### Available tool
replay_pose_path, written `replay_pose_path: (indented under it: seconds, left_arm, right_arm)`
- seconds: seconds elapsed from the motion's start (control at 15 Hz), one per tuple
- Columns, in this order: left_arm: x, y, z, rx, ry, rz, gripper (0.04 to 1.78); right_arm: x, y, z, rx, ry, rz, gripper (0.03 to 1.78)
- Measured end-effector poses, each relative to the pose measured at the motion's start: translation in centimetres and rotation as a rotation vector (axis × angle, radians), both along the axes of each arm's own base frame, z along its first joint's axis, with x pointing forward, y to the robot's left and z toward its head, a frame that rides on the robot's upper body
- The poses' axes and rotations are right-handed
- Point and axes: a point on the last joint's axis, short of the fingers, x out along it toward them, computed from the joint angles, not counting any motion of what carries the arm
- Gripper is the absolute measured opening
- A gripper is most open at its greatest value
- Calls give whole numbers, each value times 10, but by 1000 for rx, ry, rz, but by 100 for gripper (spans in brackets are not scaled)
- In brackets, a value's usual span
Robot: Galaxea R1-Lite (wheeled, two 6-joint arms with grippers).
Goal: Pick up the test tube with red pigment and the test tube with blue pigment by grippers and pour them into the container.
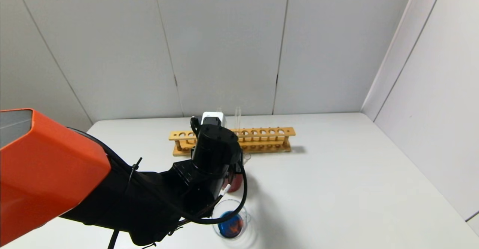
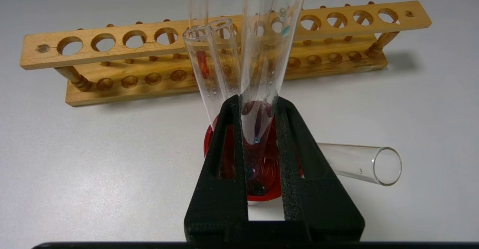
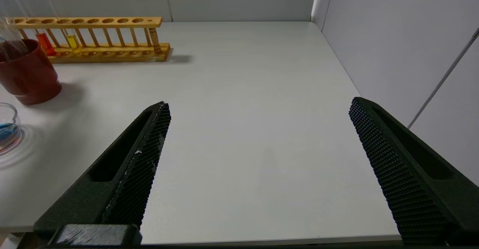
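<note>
- Clear glass test tube with blue pigment (image 2: 267,61), nearly drained with blue traces inside, is sitting clamped in the left gripper (image 2: 262,129) over the dark red cup (image 2: 258,189).
- Two empty tubes (image 2: 211,65) are leaning in that cup.
- Container (image 1: 232,223) is holding blue and red liquid, near the cup.
- Wooden rack (image 2: 112,46) is standing behind.
- Right gripper (image 3: 258,140) is idling, jaws wide apart, over the table (image 3: 243,91).

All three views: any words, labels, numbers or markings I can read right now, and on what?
No readable text in any view.
Container: any marks too faint to read.
Rack: bare wood, no label.
Red cup: plain.
Blue-stained tube in the shut left tool: unmarked.
</note>
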Motion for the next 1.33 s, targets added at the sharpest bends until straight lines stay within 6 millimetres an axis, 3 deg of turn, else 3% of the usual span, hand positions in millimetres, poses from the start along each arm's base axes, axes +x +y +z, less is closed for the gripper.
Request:
replay_pose_path:
  seconds: [0.4,0.6,0.73,1.07,1.33]
  left_arm:
    - [1,-2,-7,15,14,-3,30]
    - [0,-3,-8,18,15,-5,42]
    - [-1,-3,-8,22,14,-8,64]
    - [-8,-2,1,26,-3,-21,144]
    - [-24,9,34,53,-84,-38,174]
  right_arm:
    - [0,0,0,0,0,0,174]
    - [0,0,0,0,0,0,174]
    - [0,0,0,0,0,0,174]
    - [0,0,0,0,0,0,174]
    - [0,0,0,0,0,0,174]
